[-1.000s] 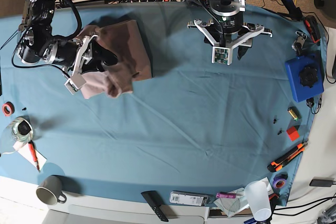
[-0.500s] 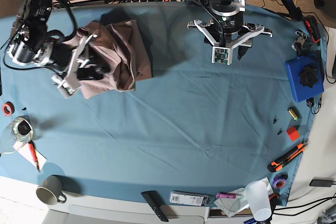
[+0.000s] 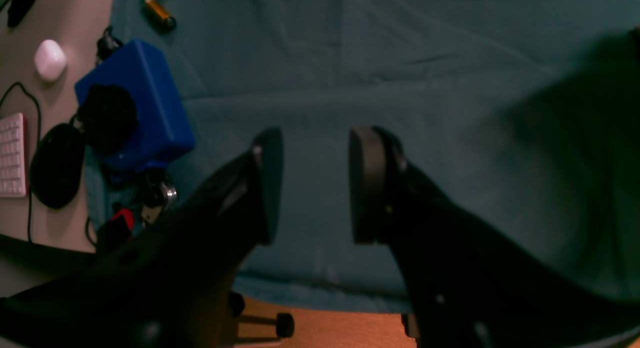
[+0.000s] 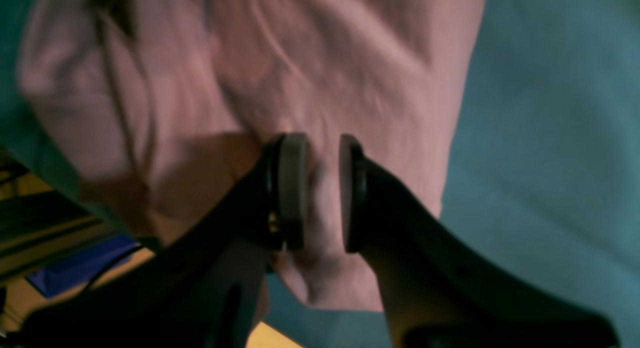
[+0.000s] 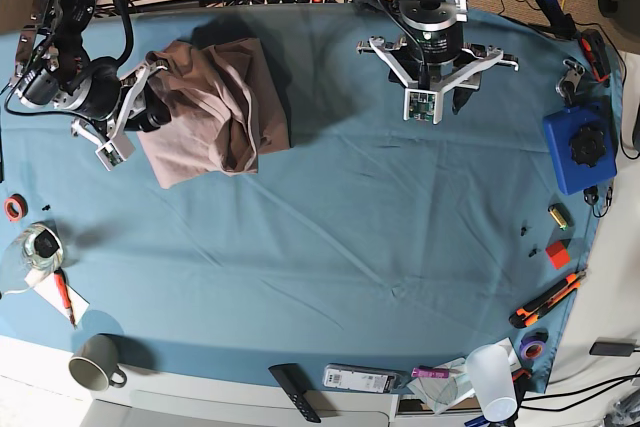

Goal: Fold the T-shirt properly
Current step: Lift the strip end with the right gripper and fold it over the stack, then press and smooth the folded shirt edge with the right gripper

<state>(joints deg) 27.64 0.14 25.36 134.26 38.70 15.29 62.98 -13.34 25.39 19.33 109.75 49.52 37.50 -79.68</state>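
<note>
One shirt [image 5: 215, 112] lies bunched on the counter [image 5: 350, 247], at the far left of the base view, on the teal cloth [image 5: 400, 207]. It is folded into a rough block with no clear long axis (perhaps a little longer from its far edge toward its near edge); its near-left corner juts toward the near-left of the counter, and its right edge runs almost straight from far to near. The upper layer is darker and creased, and a paler layer shows below at the near-left.

The right hand [image 5: 128, 115] is at the shirt's left edge. In the right wrist view its pads [image 4: 293, 188] stand a narrow gap apart, with pink fabric seen between and behind them; whether they pinch the cloth cannot be told, since the view is blurred.

The left hand [image 5: 432, 87] hangs above bare cloth at the far middle of the counter, well apart from the shirt, its fingers [image 3: 365, 183] spread moderately wide with nothing between them. A blue box [image 5: 580, 147] sits at the counter's right edge.
</note>
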